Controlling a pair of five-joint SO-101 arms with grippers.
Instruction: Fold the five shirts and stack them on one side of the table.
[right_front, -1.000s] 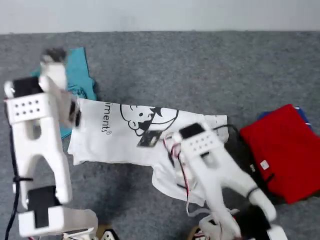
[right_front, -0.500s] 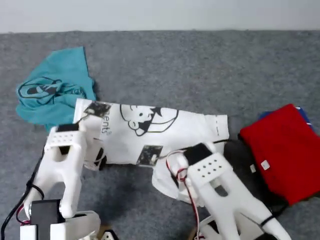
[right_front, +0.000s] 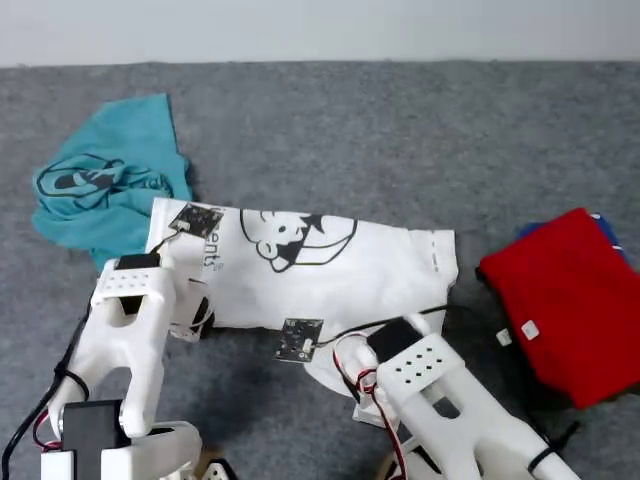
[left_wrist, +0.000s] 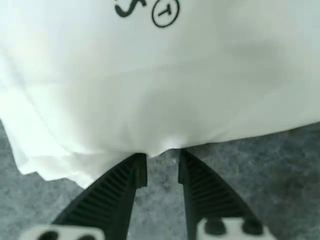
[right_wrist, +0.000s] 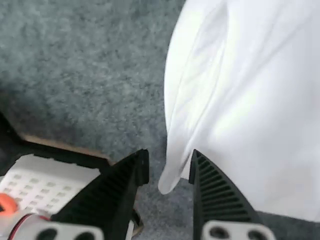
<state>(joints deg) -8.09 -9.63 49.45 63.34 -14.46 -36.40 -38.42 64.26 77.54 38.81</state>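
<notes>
Nearest the arms' bases, the left claw (left_wrist: 161, 162) sits low at the near hem of the white cotton T-shirt with a black cartoon print (right_front: 330, 265). It stands slightly apart, and grey table (right_front: 400, 130) shows through the gap. The hem's edge lies right at its tips, not yet between them.

The right claw (right_wrist: 167, 167) is also apart. It straddles a loose, folded corner of the same white shirt where the cloth bunches toward the near side. That corner hangs in the gap but is not pinched.

The white shirt spreads away from both claws, lying flat with its long axis running side to side across the table. The left claw is at its left near edge and the right claw at its right near edge. Each arm is therefore nearest its own end, and the cloth lies forward of both. A fold would likely mean closing on this near edge and carrying it away from the arms, across the short axis.

Farther off, a crumpled teal shirt with a dark print (right_front: 110, 185) lies at the far left, touching the white shirt's corner. A folded red shirt (right_front: 565, 300) rests at the right side, just beside the white shirt's sleeve.
</notes>
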